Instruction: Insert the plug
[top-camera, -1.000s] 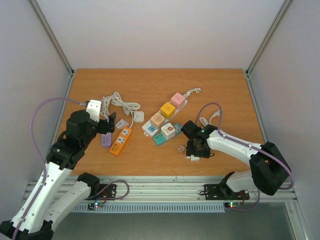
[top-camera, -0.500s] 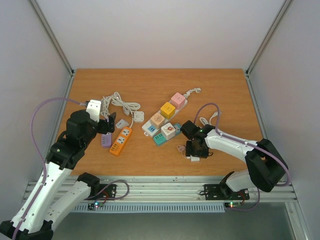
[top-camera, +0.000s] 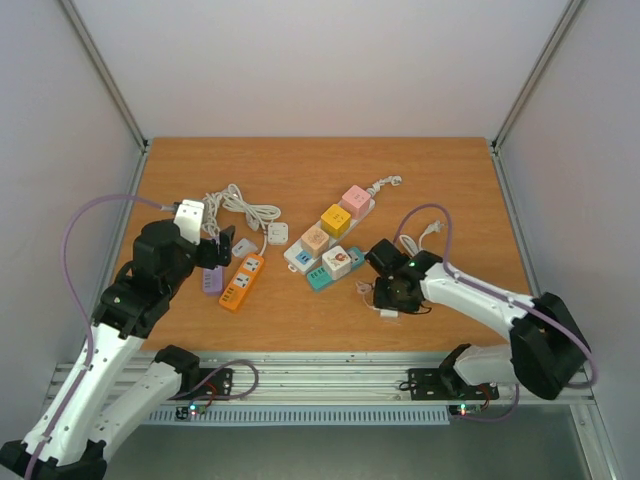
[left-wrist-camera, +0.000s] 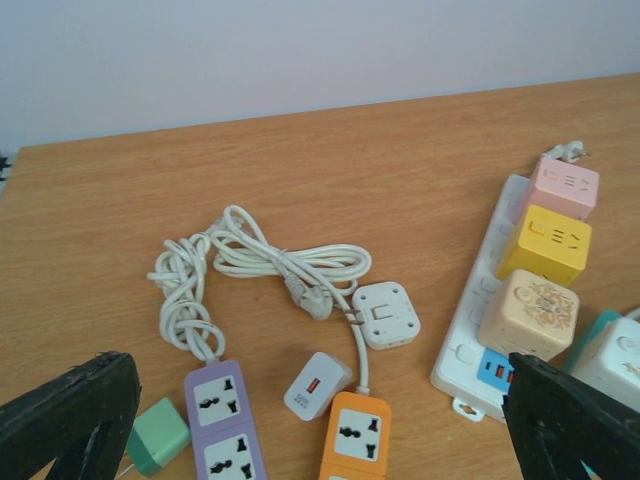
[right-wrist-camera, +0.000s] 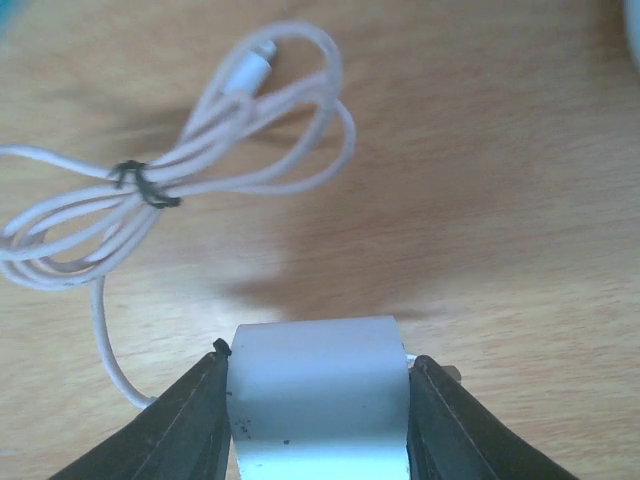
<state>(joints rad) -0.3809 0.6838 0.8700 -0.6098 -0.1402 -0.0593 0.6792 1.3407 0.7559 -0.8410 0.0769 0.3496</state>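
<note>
In the right wrist view a white plug block (right-wrist-camera: 318, 390) sits between my right gripper's (right-wrist-camera: 319, 356) black fingers, which press on both of its sides just above the wooden table. Its thin white cable (right-wrist-camera: 180, 190), tied in a bundle, lies ahead to the left. From the top view the right gripper (top-camera: 393, 297) is low over the table, near the teal power strip beside the white one. My left gripper (top-camera: 214, 246) hangs open above the purple strip (left-wrist-camera: 225, 425) and the orange strip (left-wrist-camera: 352, 440), holding nothing.
The white strip (left-wrist-camera: 470, 330) carries pink, yellow and cream cube adapters. A white charger (left-wrist-camera: 318, 385), a square white adapter (left-wrist-camera: 386, 315), a green cube (left-wrist-camera: 158, 437) and a coiled white cord (left-wrist-camera: 260, 260) lie around the purple and orange strips.
The right gripper's fingers have narrowed onto the white plug block, and the arm has shifted slightly right. The left arm has not moved.
</note>
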